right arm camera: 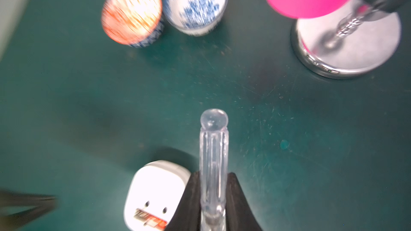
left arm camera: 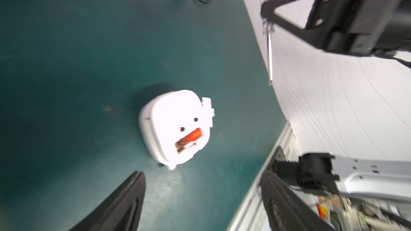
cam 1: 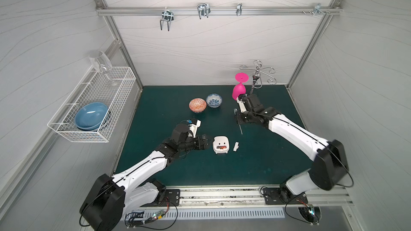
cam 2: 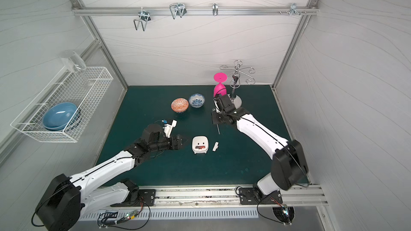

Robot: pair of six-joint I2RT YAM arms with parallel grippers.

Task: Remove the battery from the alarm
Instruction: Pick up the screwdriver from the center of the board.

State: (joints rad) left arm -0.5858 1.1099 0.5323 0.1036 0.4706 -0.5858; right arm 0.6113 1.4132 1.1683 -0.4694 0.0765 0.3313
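Green mat [cam 1: 178,174] bears the alarm [cam 1: 220,144], battery [cam 1: 221,146] exposed; left gripper [cam 1: 207,144] gapes at its nine o'clock, right gripper [right arm camera: 212,175] pinches the screwdriver [right arm camera: 214,150]; levering the cell out likely comes next.

Pretty plain booth: white panels [cam 1: 211,47] with faint wavy lines on three sides, an aluminium frame [cam 1: 129,63], a rail [cam 1: 266,11] with metal hooks [cam 1: 165,20] across the back, a dark green mat [cam 1: 200,170] as floor, and a white wire basket [cam 1: 120,98] on the side wall.
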